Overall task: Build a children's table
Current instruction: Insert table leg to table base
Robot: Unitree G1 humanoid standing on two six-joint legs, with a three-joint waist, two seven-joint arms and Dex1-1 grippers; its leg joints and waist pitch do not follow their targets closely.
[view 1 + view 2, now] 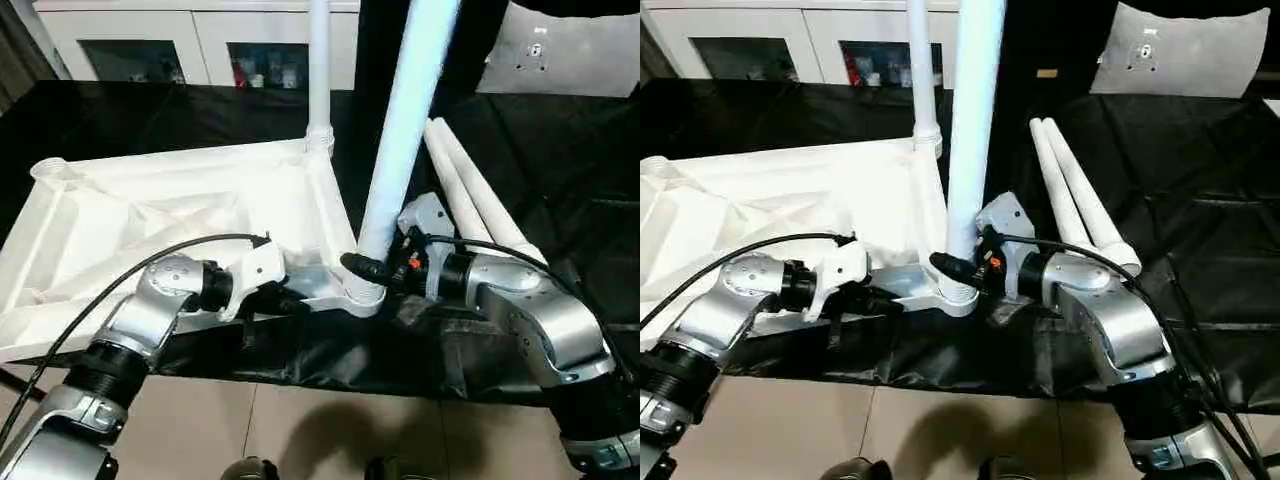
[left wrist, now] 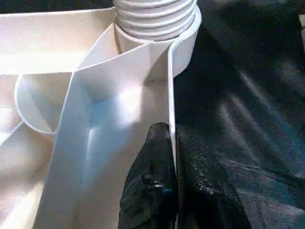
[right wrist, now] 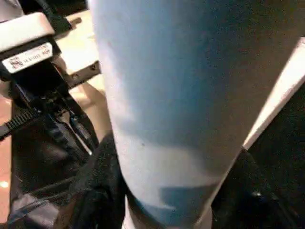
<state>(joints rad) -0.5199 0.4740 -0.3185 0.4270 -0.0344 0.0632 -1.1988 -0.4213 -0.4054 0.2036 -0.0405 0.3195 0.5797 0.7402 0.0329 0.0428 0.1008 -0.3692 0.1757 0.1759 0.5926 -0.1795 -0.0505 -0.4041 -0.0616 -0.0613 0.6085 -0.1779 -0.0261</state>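
We hold the upturned table top [image 1: 200, 215] and a leg [image 1: 400, 130].
Left gripper [image 1: 290, 298] pinches the rim; right gripper [image 1: 372, 268] clasps the leg's base — seated in the corner socket [image 1: 362, 295] between them.

white label [image 3: 29, 56] on end effector, print illegible

A white tube leg [image 3: 162, 105] stands between the right gripper's [image 3: 167, 200] two black fingers [image 3: 102, 191], one on each side of its lower end, both touching it. Beyond the gripper, the left gripper's [image 3: 57, 121] black body carries a white housing with a printed label [image 3: 28, 55]. Black cloth [image 3: 281, 143] lies behind the leg.
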